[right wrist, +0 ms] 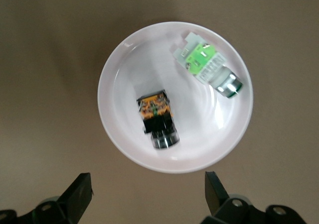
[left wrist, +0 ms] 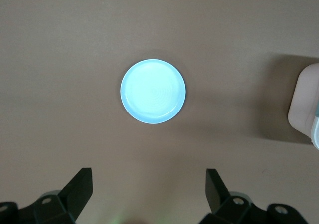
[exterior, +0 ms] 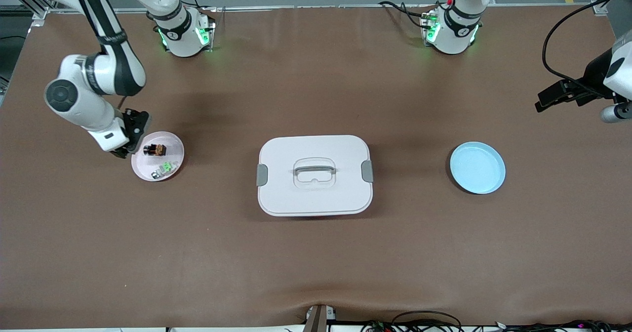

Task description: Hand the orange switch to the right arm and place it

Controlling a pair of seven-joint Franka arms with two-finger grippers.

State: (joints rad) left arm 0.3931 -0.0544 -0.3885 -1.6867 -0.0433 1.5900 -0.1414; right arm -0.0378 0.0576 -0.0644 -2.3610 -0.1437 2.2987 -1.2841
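Brown matting covers the table, and the orange switch [right wrist: 157,117] lies in the pink plate [exterior: 176,144] beside a green switch [right wrist: 208,67]. With the right gripper [right wrist: 147,194] spread empty above it, placement looks done; retreat seems next. The left gripper [left wrist: 148,191], also spread, waits over the blue plate [left wrist: 153,91].

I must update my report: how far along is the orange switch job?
The orange switch lies in the pink plate beside the green switch, so placing looks done. The right claw hangs open over that plate, holding nothing. The left claw waits open over the blue plate. Nothing visible remains.
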